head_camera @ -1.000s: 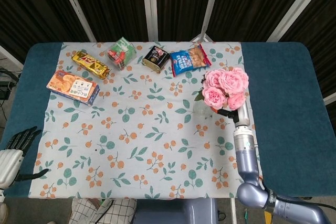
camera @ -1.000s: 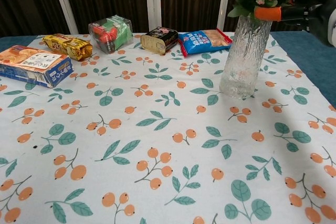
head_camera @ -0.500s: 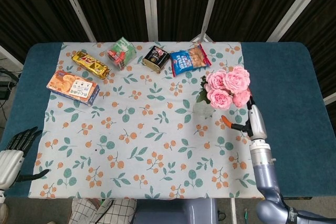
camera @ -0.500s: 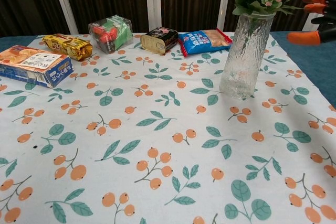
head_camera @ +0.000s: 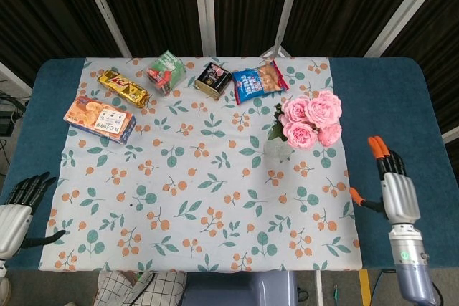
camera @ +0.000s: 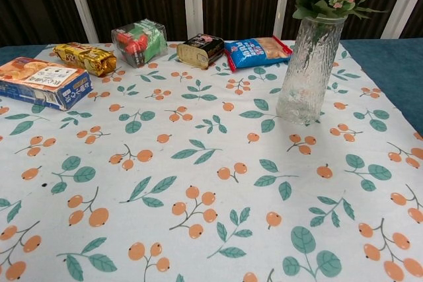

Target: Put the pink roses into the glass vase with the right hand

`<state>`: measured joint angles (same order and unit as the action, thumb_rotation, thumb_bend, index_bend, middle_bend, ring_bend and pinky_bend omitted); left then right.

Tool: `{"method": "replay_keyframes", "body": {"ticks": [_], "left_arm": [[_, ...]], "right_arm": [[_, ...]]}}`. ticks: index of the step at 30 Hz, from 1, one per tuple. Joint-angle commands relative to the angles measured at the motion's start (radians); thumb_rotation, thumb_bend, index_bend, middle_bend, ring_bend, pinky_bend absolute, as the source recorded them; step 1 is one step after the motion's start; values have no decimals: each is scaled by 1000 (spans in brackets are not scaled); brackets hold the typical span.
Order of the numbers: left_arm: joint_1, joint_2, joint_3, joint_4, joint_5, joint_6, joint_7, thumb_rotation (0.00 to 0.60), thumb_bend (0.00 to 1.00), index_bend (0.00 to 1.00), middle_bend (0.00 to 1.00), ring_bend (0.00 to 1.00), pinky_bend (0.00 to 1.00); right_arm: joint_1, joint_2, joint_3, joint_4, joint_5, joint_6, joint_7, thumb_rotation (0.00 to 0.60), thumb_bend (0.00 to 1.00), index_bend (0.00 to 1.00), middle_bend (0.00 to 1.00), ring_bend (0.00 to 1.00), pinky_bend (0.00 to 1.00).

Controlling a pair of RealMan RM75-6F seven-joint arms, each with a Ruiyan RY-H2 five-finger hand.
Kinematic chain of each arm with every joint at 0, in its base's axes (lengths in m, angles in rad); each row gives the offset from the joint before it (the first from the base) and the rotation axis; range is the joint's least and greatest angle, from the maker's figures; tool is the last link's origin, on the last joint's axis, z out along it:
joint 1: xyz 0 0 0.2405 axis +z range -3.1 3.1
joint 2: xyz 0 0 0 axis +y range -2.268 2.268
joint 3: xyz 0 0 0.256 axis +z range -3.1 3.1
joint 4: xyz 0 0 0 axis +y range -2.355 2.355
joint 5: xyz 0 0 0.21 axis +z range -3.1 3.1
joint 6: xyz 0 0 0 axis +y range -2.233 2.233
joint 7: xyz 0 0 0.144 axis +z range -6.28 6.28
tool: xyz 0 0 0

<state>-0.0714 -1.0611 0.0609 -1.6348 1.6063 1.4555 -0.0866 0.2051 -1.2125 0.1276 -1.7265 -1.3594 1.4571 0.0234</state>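
Right hand (head_camera: 396,190): lower right of head view, over the blue table edge, well apart from the vase; fingers straight and spread, holding nothing; absent from chest view
Left hand (head_camera: 16,209): lower left corner of head view, fingers apart, holding nothing
Pink roses (head_camera: 310,120): standing in the glass vase (camera: 308,64), right of centre; blooms above the rim, stems not traceable through the ribbed glass
Task status: judged complete, roses seated and hand clear
Handling, roses: light, soft; petals likely to crush; grip at the stems below the blooms
Handling, vase: rigid, breakable, probably slippery; tall and narrow, so a sideways knock could tip it
Vase contents: roses and leaves only; water level cannot be told
Tablecloth (camera: 198,163): floral, carries the vase
Snack packs (head_camera: 259,81): row across upper frame, apart from the vase
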Motion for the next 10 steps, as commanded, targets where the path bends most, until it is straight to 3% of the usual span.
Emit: {"method": "replay_keyframes", "body": {"ticks": [1,6,10], "left_arm": [[1,-4,-2,5,0,3,18,600,0,0,0,0,0],[7,-16,-12,23,-10,18,70,600,0,0,0,0,0],[12,-20,-19,27,-12,34,92,600,0,0,0,0,0]], "right_arm": [[-61,37,-65,83,-99,87,-48,600,286,0,0,0,0],[-114,55,-115,129,-176,160,-196,600,286,0,0,0,0],[-128,64,-124,118,-177,157,-233,600,286,0,0,0,0]]}}
